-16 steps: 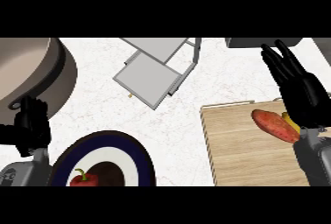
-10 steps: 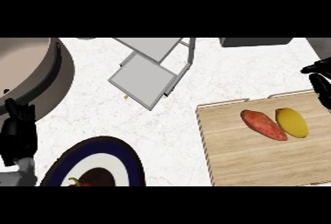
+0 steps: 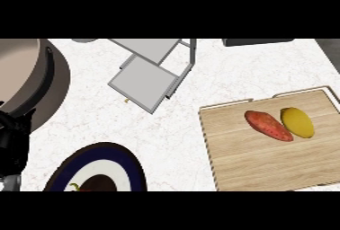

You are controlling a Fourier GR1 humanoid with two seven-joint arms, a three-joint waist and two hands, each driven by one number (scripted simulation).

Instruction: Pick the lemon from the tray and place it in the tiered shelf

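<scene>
**A:** Nearest the camera, what shows?

**B:** A dark-rimmed plate at the lower edge, something red and dark lying on it. Just left of it, the left hand at the frame's left edge, black, only partly in view. Whether its fingers are released or clenched cannot be told. It holds nothing that can be seen.

**A:** And the right hand?

**B:** Not in the frame at all.

**A:** Where is the lemon?

**B:** On the wooden tray at the right of the surface. The lemon lies in the tray's far right part, touching or just beside a reddish sweet potato on its left. Its long axis runs near-to-far, tilted a little, top leaning left.

**A:** So which hand would take it?

**B:** By my judgement, the right. The tray sits on the robot's right side; the left hand is well apart from it, across the plate and the bare surface. The lemon's free flank faces right, away from the sweet potato.

**A:** Farther out?

**B:** The grey tiered shelf, left of the tray and beyond it, its trays slanting toward the frame's top. A large pot fills the far left.
</scene>
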